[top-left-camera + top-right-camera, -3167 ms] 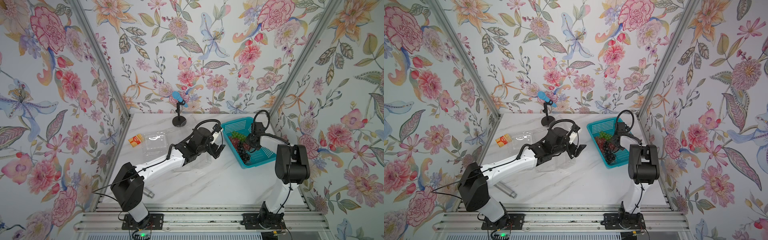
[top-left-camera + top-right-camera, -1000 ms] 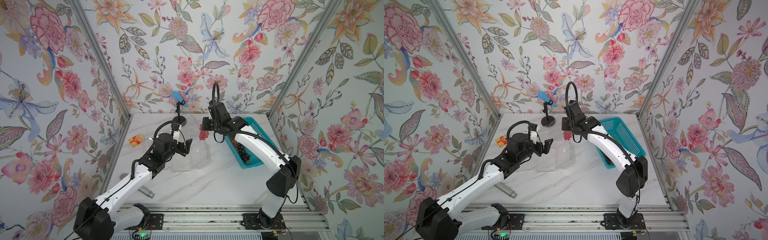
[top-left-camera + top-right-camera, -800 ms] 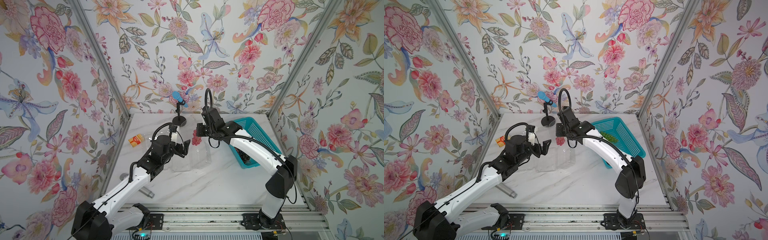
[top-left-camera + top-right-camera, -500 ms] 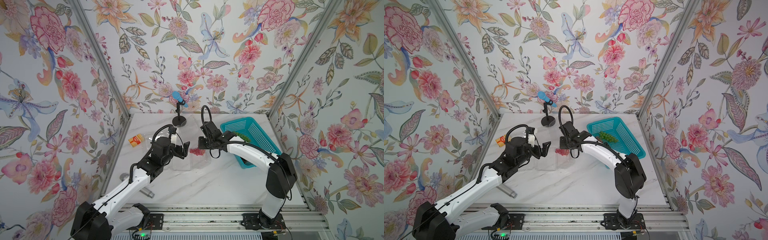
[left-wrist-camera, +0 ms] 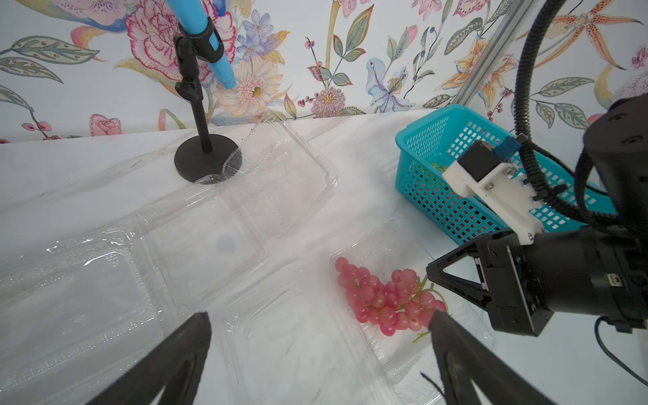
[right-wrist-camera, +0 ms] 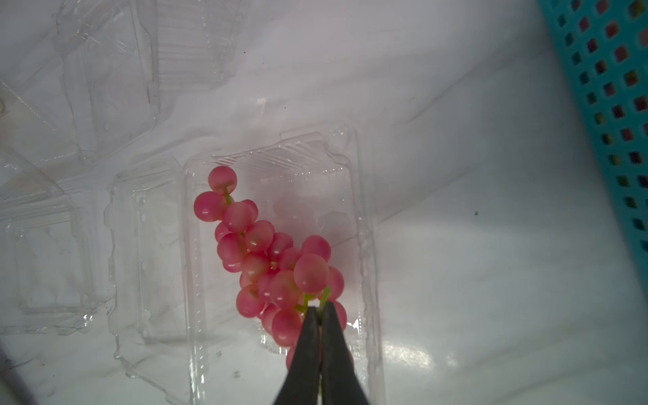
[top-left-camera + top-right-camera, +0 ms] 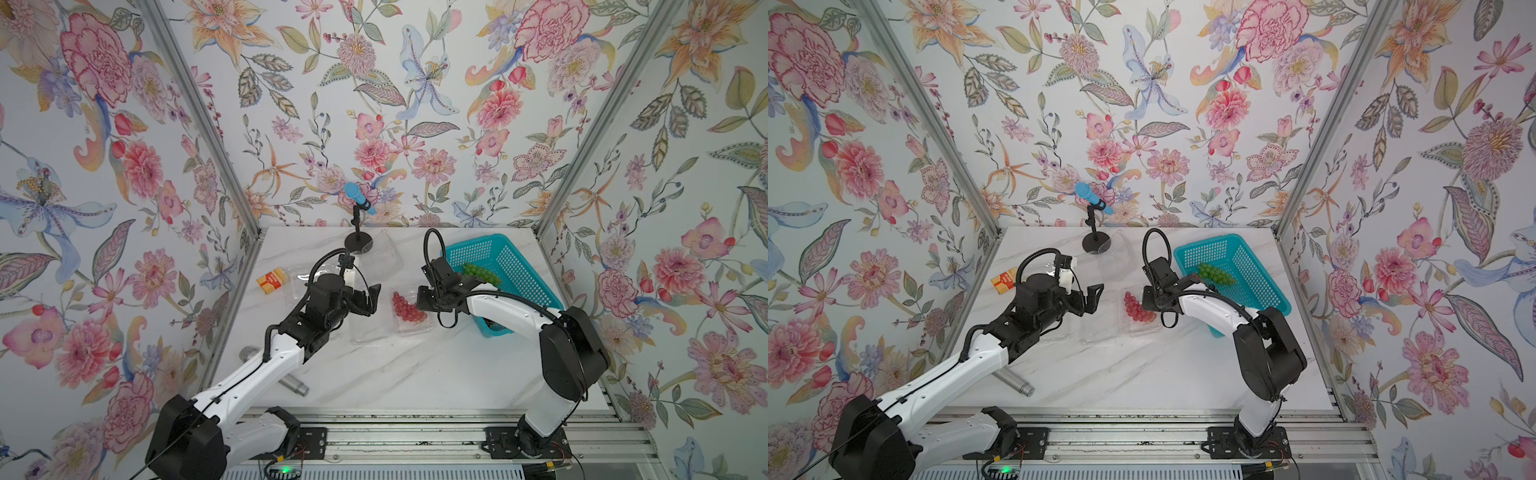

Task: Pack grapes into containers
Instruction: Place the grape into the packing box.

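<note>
The right gripper (image 6: 319, 310) has its fingers pressed together on the green stem of the red grapes (image 6: 266, 252), and the bunch lies in the open tray of the clear box (image 6: 364, 210) that sits on the table (image 7: 395, 374) just beside the basket (image 7: 515, 257). The left gripper (image 7: 1090, 297) hangs near that box on its other side with its fingers spread wide apart and nothing between them. The green grapes (image 7: 478, 272) lie in the basket, and two more clear boxes (image 5: 207, 242) sit open on the table to the left of the first.
</note>
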`<action>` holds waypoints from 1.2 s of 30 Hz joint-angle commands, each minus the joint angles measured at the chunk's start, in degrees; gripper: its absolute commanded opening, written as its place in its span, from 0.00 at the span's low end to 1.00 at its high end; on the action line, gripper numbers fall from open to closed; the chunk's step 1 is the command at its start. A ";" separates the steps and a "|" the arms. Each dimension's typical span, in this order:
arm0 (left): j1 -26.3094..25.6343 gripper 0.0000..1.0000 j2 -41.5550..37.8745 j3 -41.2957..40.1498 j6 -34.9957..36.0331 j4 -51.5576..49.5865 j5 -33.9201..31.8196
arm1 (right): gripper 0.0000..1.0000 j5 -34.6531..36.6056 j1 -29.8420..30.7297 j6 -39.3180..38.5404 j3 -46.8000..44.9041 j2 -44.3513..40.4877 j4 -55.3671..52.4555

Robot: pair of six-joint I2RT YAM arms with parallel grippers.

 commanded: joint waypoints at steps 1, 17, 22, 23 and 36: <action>0.35 1.00 1.38 1.64 -1.50 1.63 0.14 | 0.00 -0.84 -2.02 0.31 -1.36 -0.71 2.75; -2.05 1.00 5.75 4.78 -0.49 3.39 -0.81 | 0.00 -5.12 -3.12 -1.25 -1.29 3.64 5.05; -3.65 1.00 4.67 3.06 1.31 5.67 0.26 | 0.06 -6.01 -3.73 -2.00 -1.18 2.81 5.14; -3.95 1.00 4.31 2.49 1.62 6.39 0.92 | 0.07 -6.12 -3.73 -2.17 -1.16 2.54 5.05; -8.57 1.00 3.37 0.38 6.80 11.08 5.09 | 0.62 -6.42 -5.02 -3.77 -0.24 -0.87 4.44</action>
